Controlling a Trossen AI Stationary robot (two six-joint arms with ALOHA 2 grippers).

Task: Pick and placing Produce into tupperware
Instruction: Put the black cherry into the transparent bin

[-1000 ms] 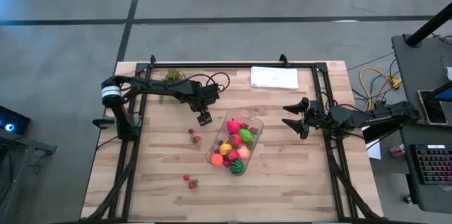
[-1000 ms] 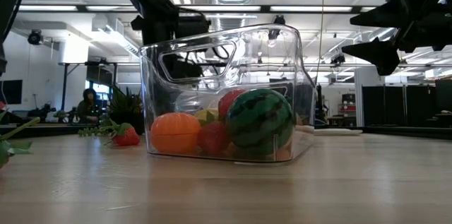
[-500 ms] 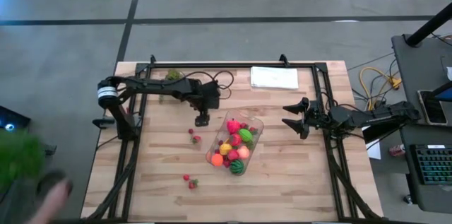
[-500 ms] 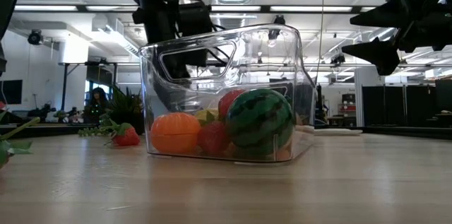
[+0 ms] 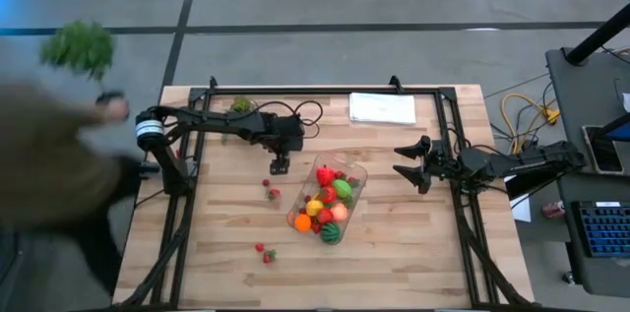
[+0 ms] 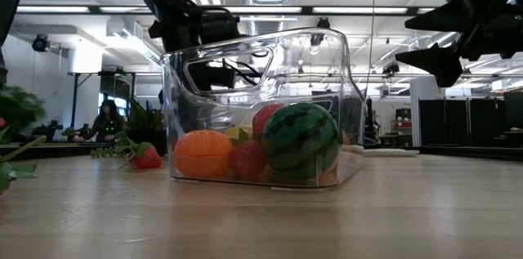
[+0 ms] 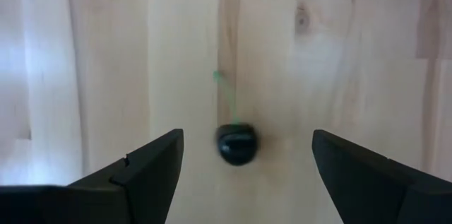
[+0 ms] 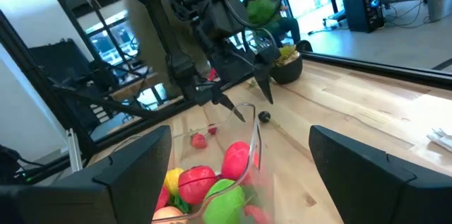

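Note:
The clear tupperware (image 5: 328, 202) stands at mid-table, holding several toy produce pieces: a watermelon (image 6: 302, 136), an orange (image 6: 204, 153) and red, green and yellow ones. Small red strawberries lie on the bare table to its left (image 5: 269, 190) and toward the near edge (image 5: 264, 251). My left gripper (image 5: 280, 165) is open and empty, pointing down at the table just past the tub's far-left corner. A small dark round thing (image 7: 236, 144) lies on the wood below it. My right gripper (image 5: 402, 160) is open and empty, hovering right of the tub.
A person (image 5: 49, 155) stands at the table's left edge and holds a leafy green bunch (image 5: 79, 46) beyond the far-left corner. A small potted plant (image 5: 241, 105) and a flat white sheet (image 5: 382, 107) sit along the far edge. Bare wood lies near and right of the tub.
My left gripper has turned a little almost in place, staying open above the wood. A person has come in at the left side and carried the green bunch from the near-left up past the far-left corner. The tub and the produce have stayed put.

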